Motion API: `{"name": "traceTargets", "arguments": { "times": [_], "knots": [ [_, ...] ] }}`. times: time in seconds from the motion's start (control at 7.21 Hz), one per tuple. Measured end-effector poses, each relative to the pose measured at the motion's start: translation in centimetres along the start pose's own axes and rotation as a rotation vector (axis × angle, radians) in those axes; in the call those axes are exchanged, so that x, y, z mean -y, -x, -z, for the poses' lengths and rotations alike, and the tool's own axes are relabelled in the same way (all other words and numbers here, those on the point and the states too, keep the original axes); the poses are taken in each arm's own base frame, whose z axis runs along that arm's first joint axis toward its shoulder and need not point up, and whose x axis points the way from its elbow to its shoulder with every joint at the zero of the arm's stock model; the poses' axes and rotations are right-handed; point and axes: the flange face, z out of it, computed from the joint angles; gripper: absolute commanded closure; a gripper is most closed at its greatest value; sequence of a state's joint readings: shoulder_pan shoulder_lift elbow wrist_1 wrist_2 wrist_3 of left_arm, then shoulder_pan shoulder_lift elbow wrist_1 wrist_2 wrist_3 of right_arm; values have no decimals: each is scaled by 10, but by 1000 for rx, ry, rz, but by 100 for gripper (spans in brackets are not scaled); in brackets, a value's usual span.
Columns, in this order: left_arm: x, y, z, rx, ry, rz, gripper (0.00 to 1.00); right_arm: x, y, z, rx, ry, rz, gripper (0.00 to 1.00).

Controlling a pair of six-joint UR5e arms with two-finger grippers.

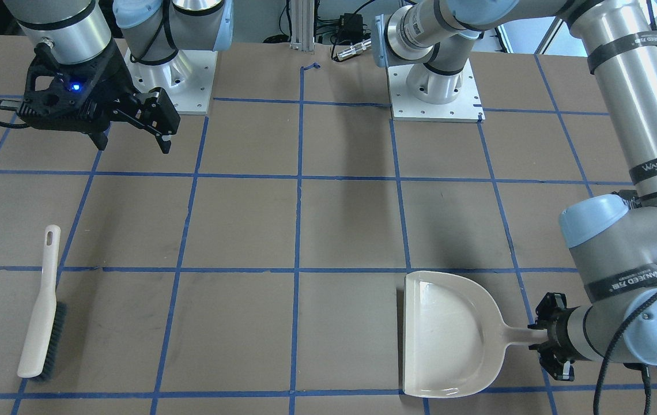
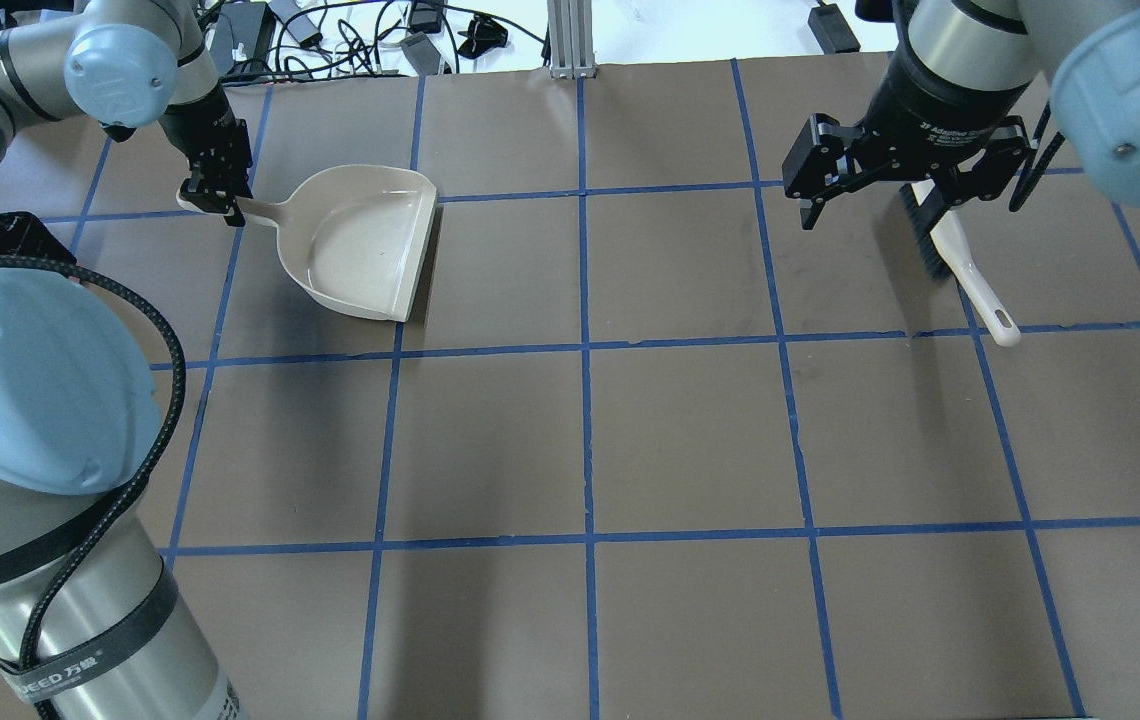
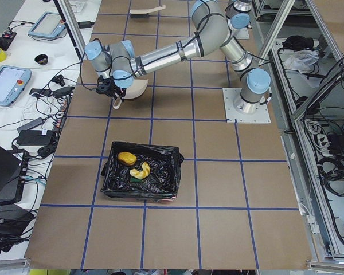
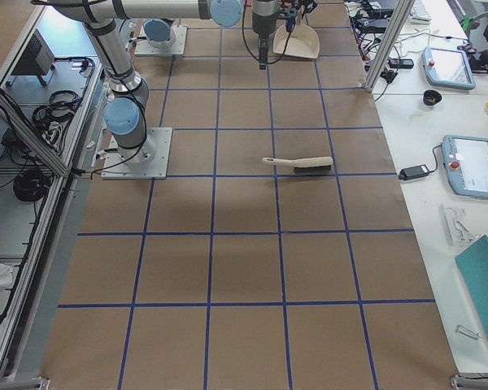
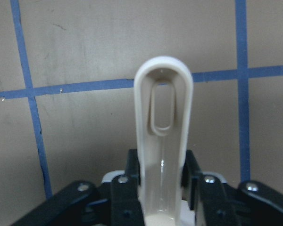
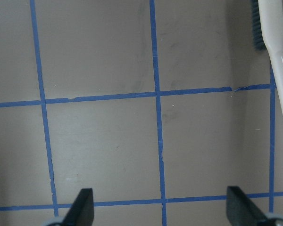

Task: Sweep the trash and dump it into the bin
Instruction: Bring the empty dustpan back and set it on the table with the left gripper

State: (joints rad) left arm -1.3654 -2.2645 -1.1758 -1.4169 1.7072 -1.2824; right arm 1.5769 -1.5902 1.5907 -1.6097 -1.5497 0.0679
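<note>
The bin (image 3: 160,186), lined with a crinkled black bag, stands on the table near the left end. In it lie the orange-yellow lump (image 3: 126,157), the tan croissant piece (image 3: 141,170) and a bit of the yellow-green sponge (image 3: 136,179). My left gripper (image 1: 546,340) (image 2: 217,192) (image 5: 162,169) is shut on the handle of the beige dustpan (image 1: 449,334) (image 2: 360,240) (image 5: 162,113). The pan is empty and is held above the table. My right gripper (image 1: 132,127) (image 2: 905,190) (image 6: 161,207) is open and empty, above the table beside the brush (image 2: 960,260).
The white brush with dark bristles (image 1: 43,305) (image 4: 301,164) (image 6: 276,56) lies flat on the table on the right arm's side. Blue tape lines mark a grid on the brown table. Both arm bases (image 1: 435,92) stand at the robot's edge.
</note>
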Motion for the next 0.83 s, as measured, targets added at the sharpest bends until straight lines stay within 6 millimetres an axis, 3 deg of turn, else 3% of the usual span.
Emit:
{"name": "traceTargets", "arguments": {
  "times": [0.28, 0.83],
  "knots": [
    [-1, 11, 3, 1, 1, 30, 100, 1, -1, -1, -14, 2, 2, 0],
    [-3, 11, -12, -8, 0, 76, 100, 2, -2, -4, -17, 6, 1, 0]
  ]
}}
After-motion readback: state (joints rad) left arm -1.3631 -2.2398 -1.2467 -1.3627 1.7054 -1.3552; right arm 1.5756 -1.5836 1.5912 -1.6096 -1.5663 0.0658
